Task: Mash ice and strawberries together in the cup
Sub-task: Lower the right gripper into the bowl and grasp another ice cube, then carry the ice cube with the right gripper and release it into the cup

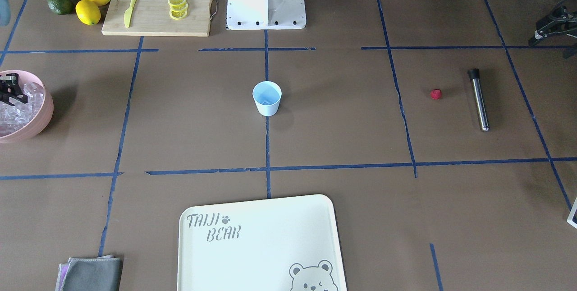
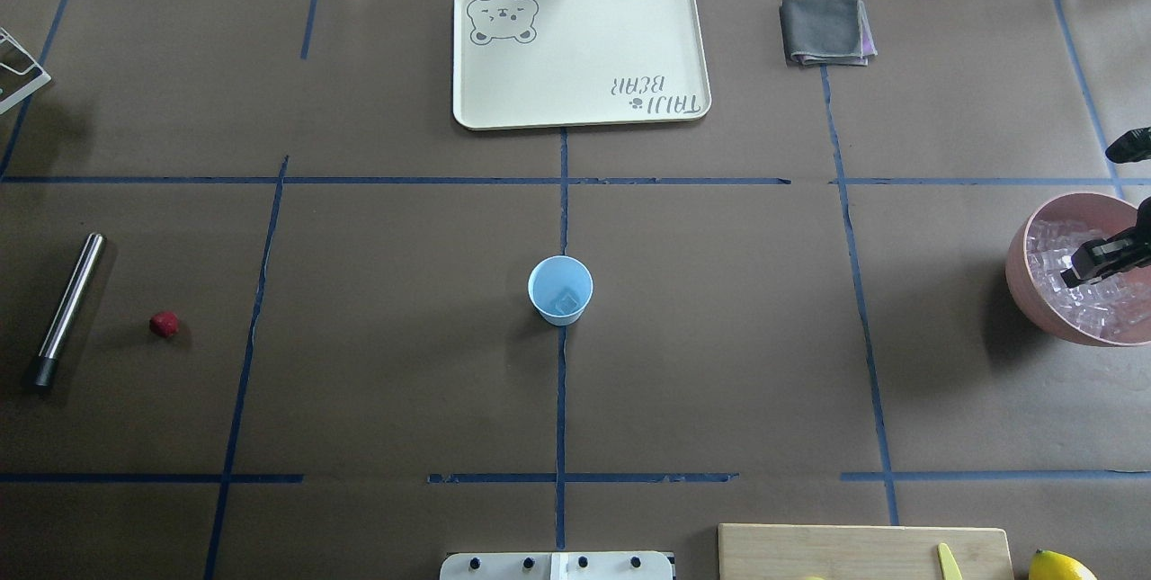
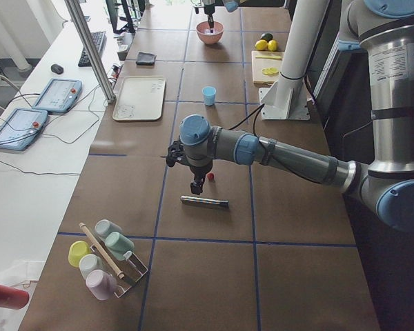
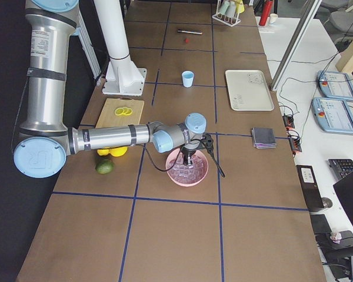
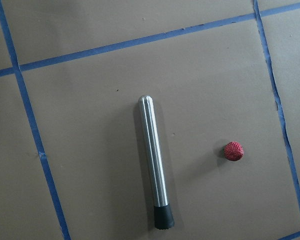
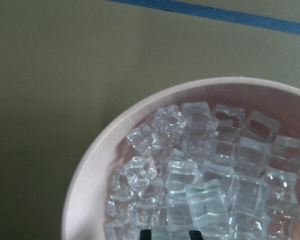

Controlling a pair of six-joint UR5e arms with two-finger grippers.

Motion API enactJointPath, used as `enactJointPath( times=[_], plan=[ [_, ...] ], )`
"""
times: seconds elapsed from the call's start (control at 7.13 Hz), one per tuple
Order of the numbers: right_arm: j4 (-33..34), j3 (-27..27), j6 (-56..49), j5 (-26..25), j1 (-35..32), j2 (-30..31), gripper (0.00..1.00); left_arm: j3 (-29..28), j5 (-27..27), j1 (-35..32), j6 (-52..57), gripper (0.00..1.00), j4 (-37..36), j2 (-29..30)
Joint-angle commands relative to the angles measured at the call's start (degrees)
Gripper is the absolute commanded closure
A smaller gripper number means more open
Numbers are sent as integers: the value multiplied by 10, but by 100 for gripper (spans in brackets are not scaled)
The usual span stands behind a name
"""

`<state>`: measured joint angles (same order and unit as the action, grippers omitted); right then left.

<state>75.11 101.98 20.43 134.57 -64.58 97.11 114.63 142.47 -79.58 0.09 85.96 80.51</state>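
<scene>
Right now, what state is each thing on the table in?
Cup: upright, one ice cube inside.
Strawberry: whole, lying outside the cup.
Metal rod: lying flat beside the strawberry.
Pink bowl: upright, full of ice.
Right gripper: closed on ice, over the bowl's ice.
Left gripper: over the rod and strawberry; open.
Cloth: folded.

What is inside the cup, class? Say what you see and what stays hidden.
One clear ice cube lies on the bottom of the cup. The strawberry is outside, far off. Nothing covers the mouth, but more clear ice would be hard to spot.
</scene>
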Motion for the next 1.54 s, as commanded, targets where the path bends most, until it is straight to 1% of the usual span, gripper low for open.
enactJointPath(
  times=[0.0,0.14,0.28,0.42,0.56,0.7,0.84,0.98,1.12,1.26,1.4],
  plan=[
    [7,57,9,4,0,3,100,2,1,-1,0,0,0,0],
    [6,81,40,20,1,-7,100,2,16,-1,0,0,0,0],
    [4,99,141,33,2,-44,100,2,20,-1,0,0,0,0],
    [2,109,247,46,27,-95,100,2,20,-1,0,0,0,0],
    [1,108,390,37,84,-170,100,2,19,-1,1,0,1,0],
    [5,103,501,7,142,-250,100,2,20,-1,2,0,1,0],
    [5,96,575,-45,198,-294,100,1,19,-1,2,0,1,1],
    [5,79,624,-86,238,-336,100,1,19,-1,3,0,1,1],
    [2,41,678,-120,273,-384,100,2,20,-1,3,0,1,0],
    [0,19,694,-176,307,-403,99,3,20,-1,3,0,1,0],
    [-1,10,694,-211,327,-409,98,6,20,-1,2,0,1,0]
  ],
)
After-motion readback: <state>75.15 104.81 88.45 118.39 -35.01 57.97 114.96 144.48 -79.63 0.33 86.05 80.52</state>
